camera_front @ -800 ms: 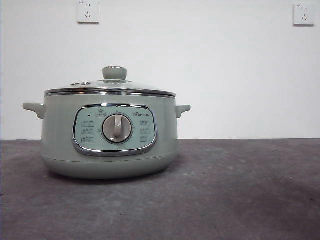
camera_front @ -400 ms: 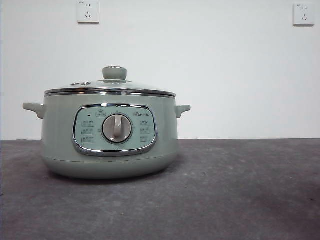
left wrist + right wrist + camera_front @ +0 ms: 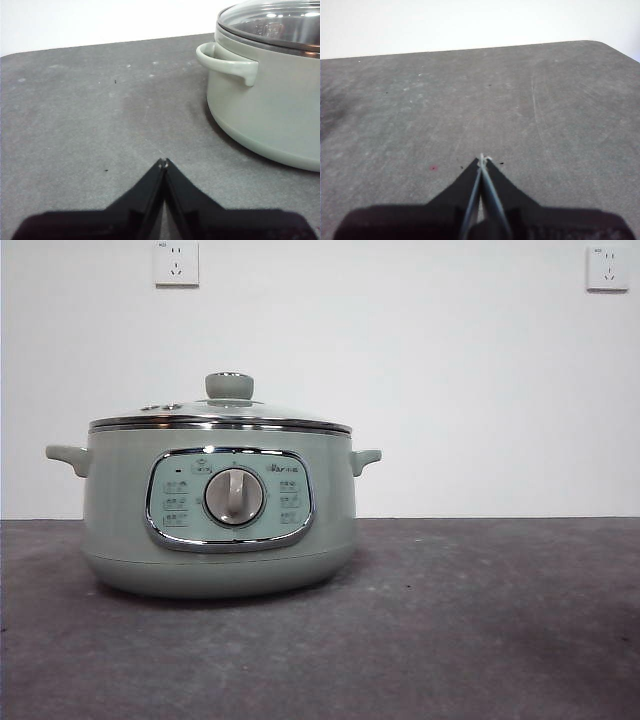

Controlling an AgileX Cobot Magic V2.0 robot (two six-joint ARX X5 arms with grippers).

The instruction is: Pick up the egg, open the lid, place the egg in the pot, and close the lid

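Note:
The pale sage-green pot [image 3: 220,510] stands on the dark table, left of centre in the front view, its control panel and grey dial [image 3: 234,497] facing the camera. The glass lid [image 3: 220,420] with its chrome rim and green knob [image 3: 229,386] sits closed on it. The pot [image 3: 270,100] and lid [image 3: 275,22] also show in the left wrist view. My left gripper [image 3: 163,162] is shut and empty above bare table beside the pot's side handle [image 3: 230,62]. My right gripper [image 3: 481,160] is shut and empty over bare table. The egg is out of view.
The dark grey table top [image 3: 480,620] stretches to the right of the pot. A white wall with two sockets [image 3: 176,262] [image 3: 607,268] is behind. The table's far edge and rounded corner [image 3: 600,44] show in the right wrist view.

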